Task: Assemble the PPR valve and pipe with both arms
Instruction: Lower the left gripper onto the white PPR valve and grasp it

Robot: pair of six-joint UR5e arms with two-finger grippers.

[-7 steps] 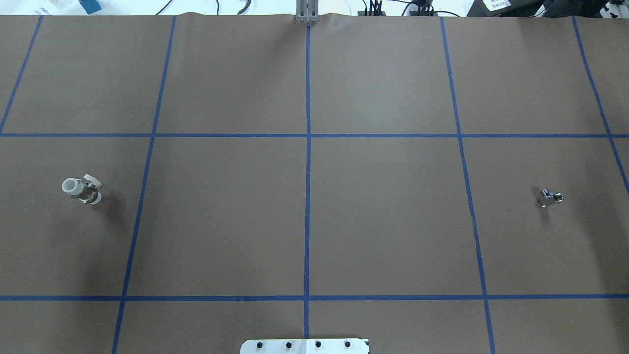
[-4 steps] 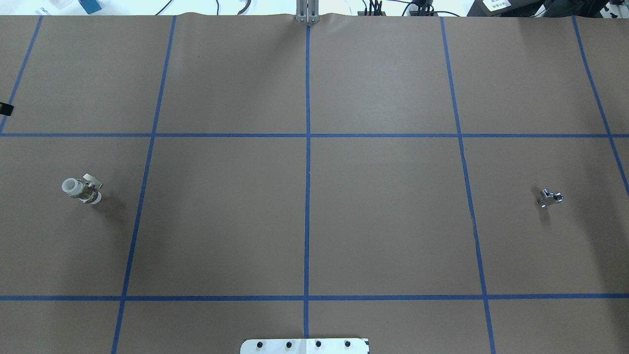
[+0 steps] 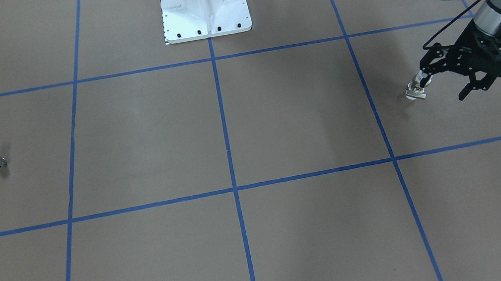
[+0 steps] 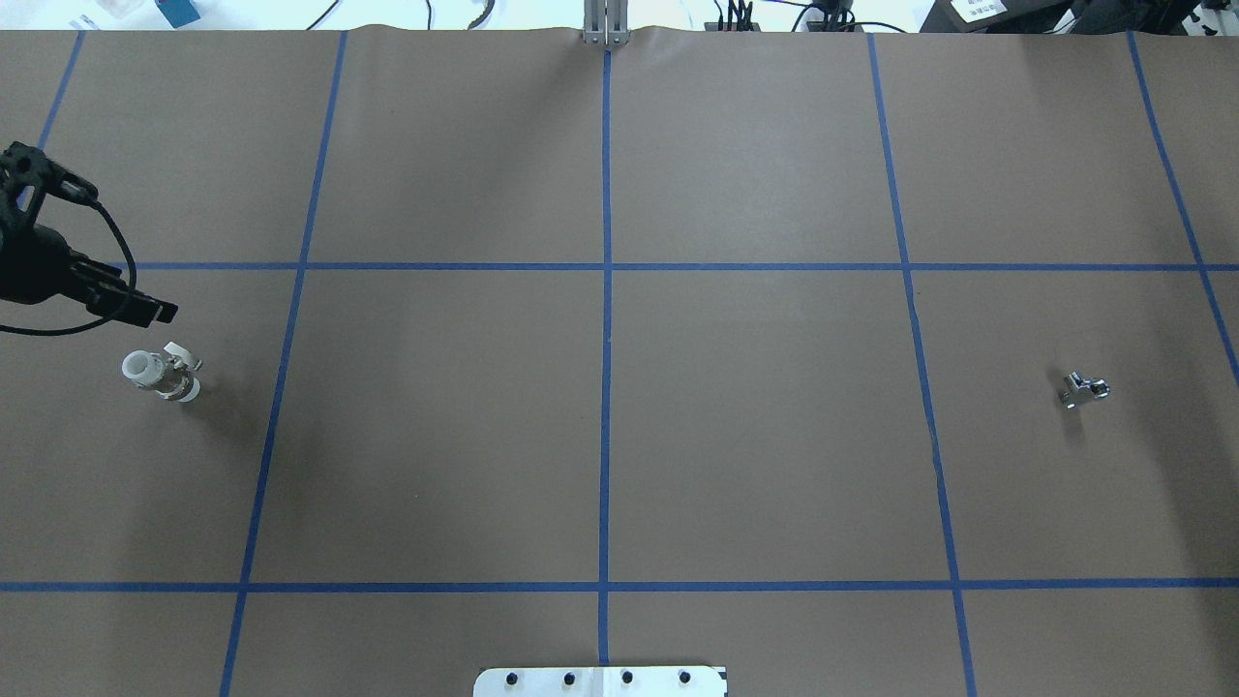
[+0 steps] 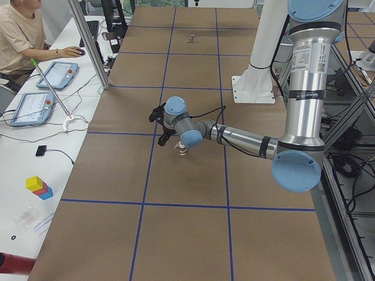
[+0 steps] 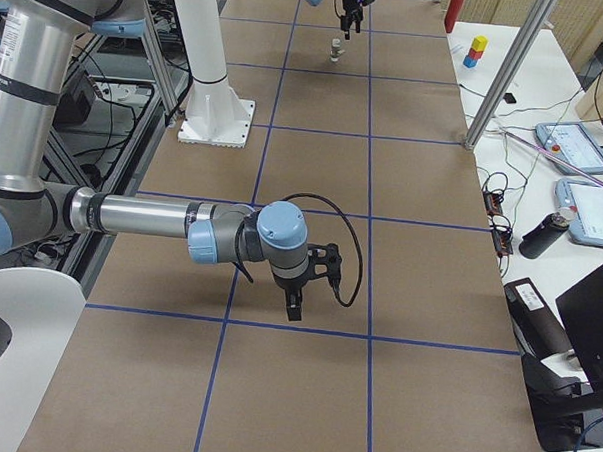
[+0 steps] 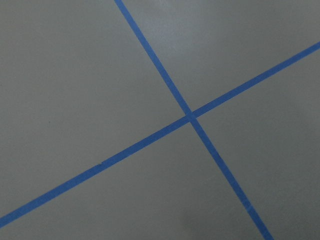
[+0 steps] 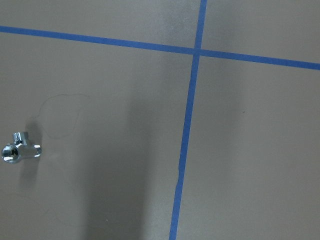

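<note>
The brown paper-covered table (image 4: 755, 436) is ruled into squares by blue tape lines (image 4: 606, 387). The PPR valve (image 4: 161, 374) sits on my left side and the pipe (image 4: 1085, 389) lies well apart on my right. My left gripper (image 3: 443, 86) hangs near the valve, fingers spread wide around nothing. My right gripper (image 6: 315, 283) shows only in the exterior right view, where its fingers are spread open; its wrist camera sees the pipe at the left edge.

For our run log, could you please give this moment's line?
left gripper open near PPR valve | pipe untouched | right gripper open
</note>
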